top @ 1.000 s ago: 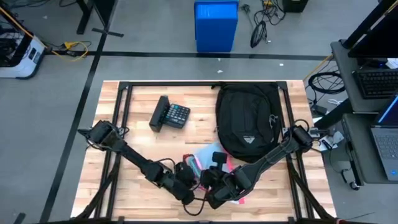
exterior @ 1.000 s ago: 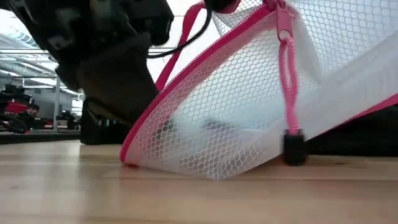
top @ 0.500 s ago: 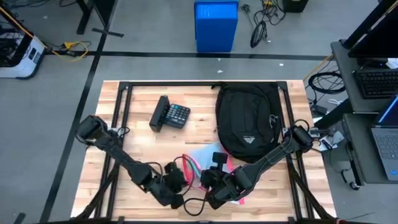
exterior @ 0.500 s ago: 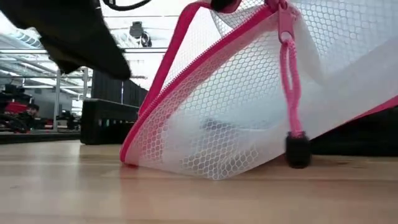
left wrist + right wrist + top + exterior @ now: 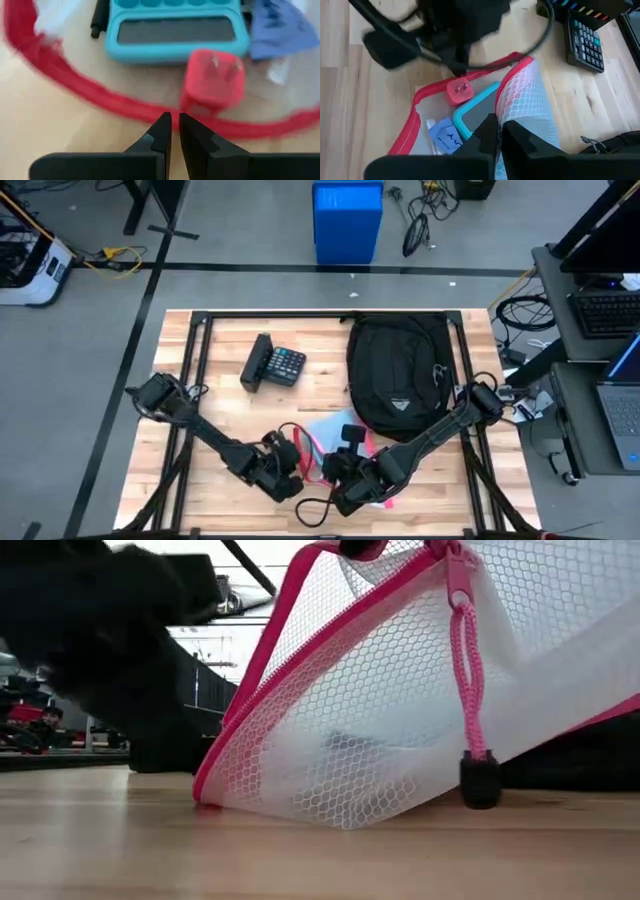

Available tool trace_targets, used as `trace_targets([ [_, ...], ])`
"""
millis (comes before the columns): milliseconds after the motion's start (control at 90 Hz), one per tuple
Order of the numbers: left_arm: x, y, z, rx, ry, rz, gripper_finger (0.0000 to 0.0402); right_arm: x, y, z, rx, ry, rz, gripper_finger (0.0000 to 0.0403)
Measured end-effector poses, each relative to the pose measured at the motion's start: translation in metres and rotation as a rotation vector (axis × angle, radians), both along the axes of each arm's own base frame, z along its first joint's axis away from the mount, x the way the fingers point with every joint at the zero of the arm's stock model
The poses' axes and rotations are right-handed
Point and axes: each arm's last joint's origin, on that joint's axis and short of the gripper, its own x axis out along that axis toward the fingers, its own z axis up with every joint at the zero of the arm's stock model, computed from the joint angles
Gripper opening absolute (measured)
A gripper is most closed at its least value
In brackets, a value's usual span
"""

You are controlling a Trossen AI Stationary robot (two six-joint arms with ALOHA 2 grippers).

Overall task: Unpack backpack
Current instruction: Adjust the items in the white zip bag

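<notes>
Left gripper (image 5: 171, 131) at pouch (image 5: 470, 115) mouth

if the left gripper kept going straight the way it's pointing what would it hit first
Probably the pink zipper edge of the mesh pouch, then the small red plug lying just inside it. The left gripper looks shut; depth is hard to judge.

Front-centre: my left gripper (image 5: 287, 463) and right gripper (image 5: 345, 463) crowd the mesh pouch (image 5: 330, 442), little gap between | Right: backpack (image 5: 398, 372) fills the far side | Far-left: calculator (image 5: 274, 363) sits beside a black case | Free: bare worktop (image 5: 215, 395) left of the pouch.
</notes>
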Motion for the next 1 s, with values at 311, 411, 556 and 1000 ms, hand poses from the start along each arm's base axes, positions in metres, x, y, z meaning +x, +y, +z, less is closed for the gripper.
trace_targets([
  [311, 0.031, 0.017, 0.002, -0.002, -0.128, -0.049, 0.0024, 0.000, 0.000, 0.000, -0.002, 0.003, 0.001, 0.0000],
  [411, 0.034, 0.017, 0.005, -0.011, -0.127, -0.069, 0.0024, 0.000, 0.000, 0.000, -0.002, 0.003, 0.001, 0.0000],
  [556, 0.032, 0.018, 0.004, -0.002, -0.101, -0.079, 0.0024, 0.000, 0.000, 0.000, -0.001, 0.000, 0.001, 0.0000],
  [1000, 0.014, 0.024, 0.027, 0.068, -0.032, -0.068, 0.0024, 0.000, 0.000, 0.000, 0.000, 0.000, 0.000, 0.0000],
])
